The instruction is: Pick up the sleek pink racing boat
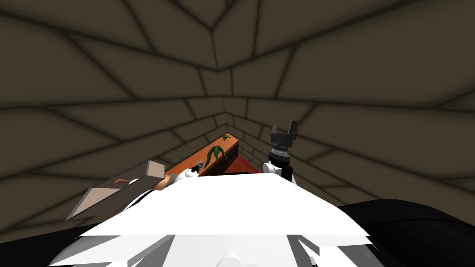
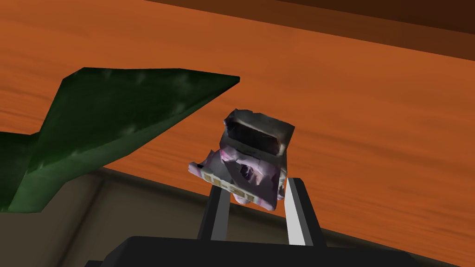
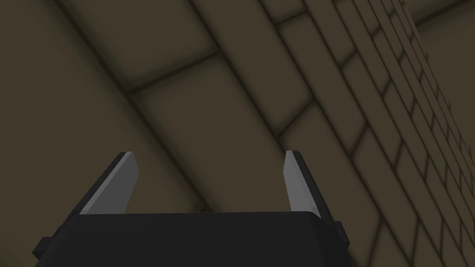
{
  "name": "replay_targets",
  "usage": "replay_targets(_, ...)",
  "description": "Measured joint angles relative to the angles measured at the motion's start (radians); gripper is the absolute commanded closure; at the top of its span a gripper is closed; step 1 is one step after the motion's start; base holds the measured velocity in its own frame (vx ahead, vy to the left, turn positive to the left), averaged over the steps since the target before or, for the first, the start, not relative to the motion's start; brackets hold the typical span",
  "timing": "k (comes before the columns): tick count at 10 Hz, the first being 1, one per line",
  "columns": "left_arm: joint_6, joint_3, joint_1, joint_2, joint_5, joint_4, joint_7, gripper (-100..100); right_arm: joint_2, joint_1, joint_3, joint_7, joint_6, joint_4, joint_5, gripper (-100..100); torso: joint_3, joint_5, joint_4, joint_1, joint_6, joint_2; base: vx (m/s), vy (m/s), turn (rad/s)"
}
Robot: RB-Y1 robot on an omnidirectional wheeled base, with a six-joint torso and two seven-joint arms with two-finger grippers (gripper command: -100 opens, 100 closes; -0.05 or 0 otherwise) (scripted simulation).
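Note:
A small pink and grey boat [image 2: 253,157] with a dark open cockpit is clamped between the two fingers of my left gripper [image 2: 257,194], which is shut on it. It hangs above an orange wooden surface [image 2: 352,120]. In the head view the left gripper [image 1: 198,166] with the boat is small, over the orange wooden shelf top [image 1: 195,160]. My right gripper [image 1: 284,129] is raised at the right, in front of the wall, its fingers open and empty; its wrist view shows them [image 3: 208,178] wide apart.
A dark green leaf-shaped object [image 2: 116,116] lies close beside the boat; it appears as a green plant [image 1: 216,152] on the shelf, with a smaller green thing [image 1: 225,137] further back. A light box-shaped piece of furniture [image 1: 118,187] stands at my left.

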Motion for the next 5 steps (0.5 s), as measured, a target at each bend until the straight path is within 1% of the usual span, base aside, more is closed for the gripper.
replay_targets(1,0.028,-0.002,-0.007,-0.010,0.001,-0.017,-0.013,100,0.000,0.000,0.000,0.000,0.000,0.000,0.000,0,0.000,0.000,0.000,-0.002,0.000,0.000,-0.062,0.043,0.163)
replay_targets(2,0.060,-0.019,-0.011,-0.017,0.018,-0.053,-0.028,100,0.000,0.000,0.000,0.000,0.000,0.000,0.000,0,0.000,0.000,0.000,-0.002,-0.001,0.000,-0.052,0.036,0.072)
replay_targets(3,0.073,-0.018,-0.033,-0.028,0.014,-0.037,-0.037,100,0.000,0.000,0.000,0.000,0.000,0.000,0.000,0,0.000,-0.001,0.000,-0.003,0.000,0.000,-0.060,0.056,0.156)
replay_targets(4,0.085,-0.021,-0.054,-0.045,0.011,-0.039,-0.049,100,0.000,0.000,0.000,0.000,0.000,0.000,0.000,0,0.000,0.000,0.000,-0.002,0.000,0.000,-0.045,0.046,0.061)
replay_targets(5,0.114,-0.028,-0.050,-0.053,0.014,-0.076,-0.058,100,0.000,0.000,0.000,0.000,0.000,0.000,0.000,0,0.000,-0.001,0.000,-0.002,0.000,0.000,-0.046,0.048,0.135)
